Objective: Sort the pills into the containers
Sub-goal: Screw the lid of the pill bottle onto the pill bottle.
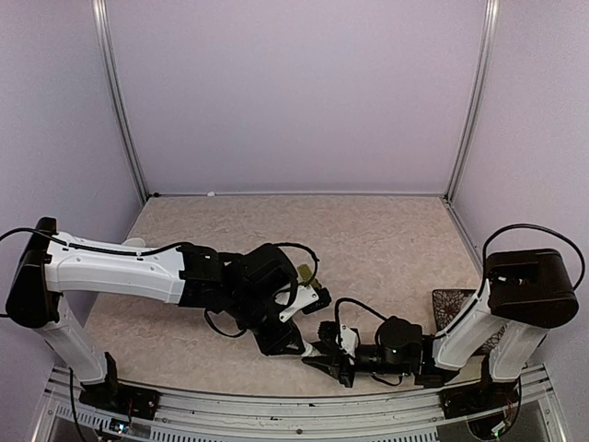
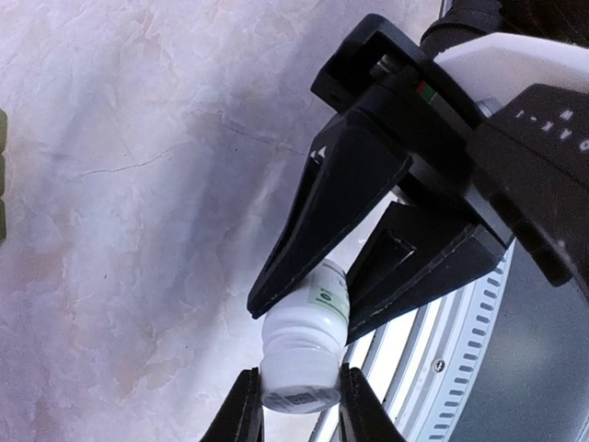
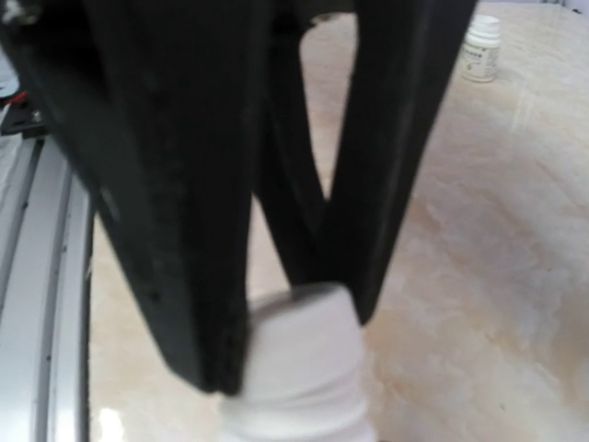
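A small white pill bottle (image 2: 299, 354) hangs between both grippers near the table's front edge. My left gripper (image 2: 299, 391) is shut on its ribbed cap. My right gripper (image 2: 304, 318) comes in from the upper right, its two black fingers pressed against opposite sides of the bottle's labelled body. In the right wrist view the bottle's cap (image 3: 299, 341) shows blurred at the bottom, with the left gripper's dark fingers (image 3: 184, 230) clamped on it from above. The dark green containers (image 2: 3, 175) show partly behind my left gripper, near the middle of the table. No pills are in view.
A second white bottle (image 3: 482, 46) stands upright farther out on the table. A dark patterned mat (image 1: 457, 308) lies beside the right arm. The metal rail (image 2: 433, 350) of the table's front edge runs just below the held bottle.
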